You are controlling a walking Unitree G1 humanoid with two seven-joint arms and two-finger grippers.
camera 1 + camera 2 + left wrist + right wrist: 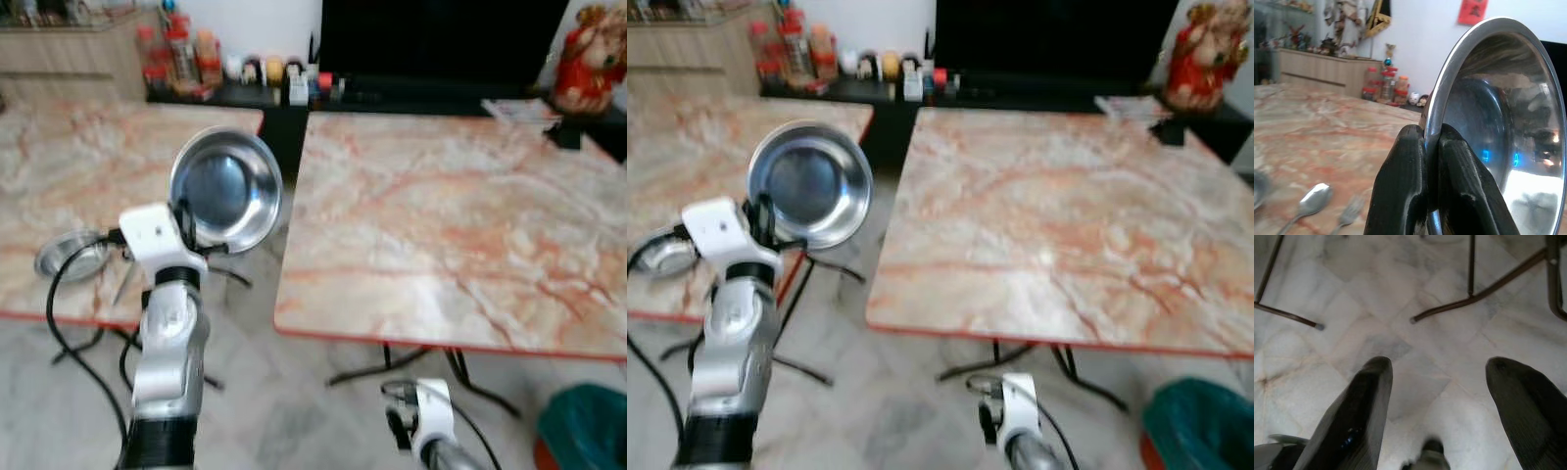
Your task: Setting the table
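The left gripper (1431,161) is raised between the two marble tables, its fingers (1400,186) clenched on the rim of a steel bowl (227,188) held tilted in the air. A second bowl (71,256), a spoon (1309,202) and a fork (1350,211) lie on the left table (59,166). The right gripper (1437,382) hangs low over the floor, fingers spread. A red wall paper (1471,11) bears writing too blurred to read.

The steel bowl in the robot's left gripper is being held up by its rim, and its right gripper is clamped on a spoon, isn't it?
Not quite. The left gripper does pinch the steel bowl by its rim, but the right gripper holds no spoon. The right wrist view shows its fingers spread open over the marble floor with nothing between them. A spoon lies on the left table.
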